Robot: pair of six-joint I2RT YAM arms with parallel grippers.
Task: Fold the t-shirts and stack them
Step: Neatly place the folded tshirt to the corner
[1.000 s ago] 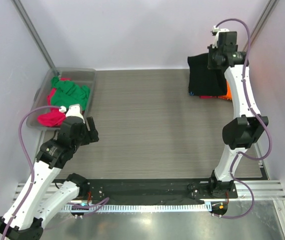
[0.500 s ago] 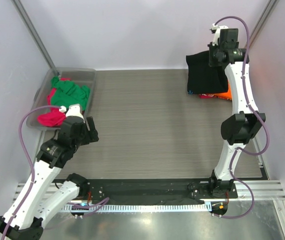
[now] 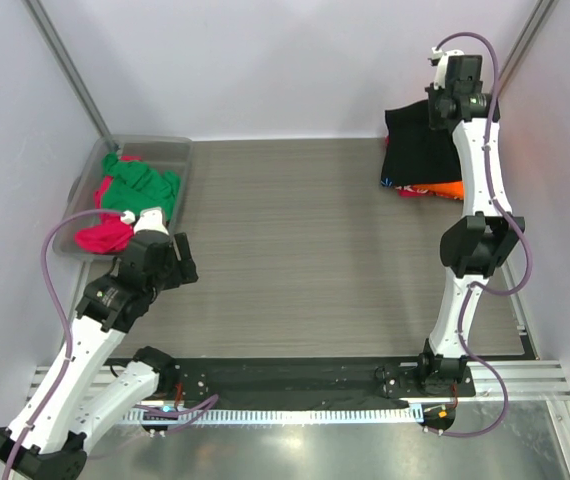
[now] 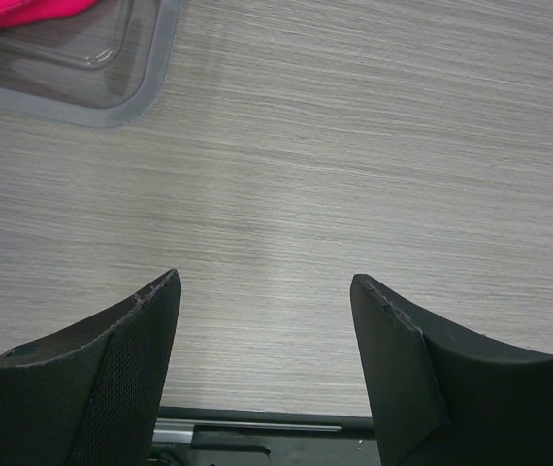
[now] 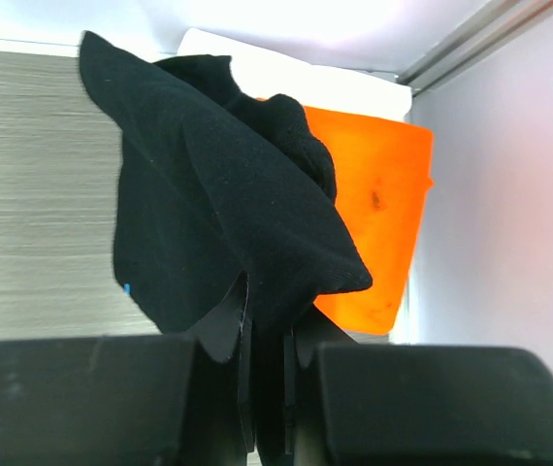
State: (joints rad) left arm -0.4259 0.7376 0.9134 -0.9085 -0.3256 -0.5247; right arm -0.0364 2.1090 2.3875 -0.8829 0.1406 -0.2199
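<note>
— Right gripper point(image 5: 267, 361)?
— Pinched tight on a fold of the black t-shirt point(image 5: 209, 214), lifted over the orange t-shirt point(image 5: 378, 194) at the far right corner.
— Left gripper point(image 4: 267, 291)?
— Spread wide, holding nothing, well above the table near the left edge.
— Risk?
— Perhaps pulling the orange t-shirt askew, or slipping from so thin a pinch; hard to judge the contact underneath.

Far right corner: black t-shirt point(image 5: 209, 194), plain dark, tiny blue speck at edge. Orange t-shirt point(image 5: 378, 204) under it, bright, plain. Red printed t-shirt point(image 3: 407, 188) peeks out lowest.
Far left edge: clear bin point(image 3: 170, 150) with green t-shirt point(image 3: 143, 188), pink t-shirt point(image 3: 102, 236).
Table point(image 3: 295, 240): grey, thin wood stripes.
Right arm point(image 3: 478, 170), left arm point(image 3: 85, 350): white, black joints.
Cable point(image 3: 465, 37): purple.
</note>
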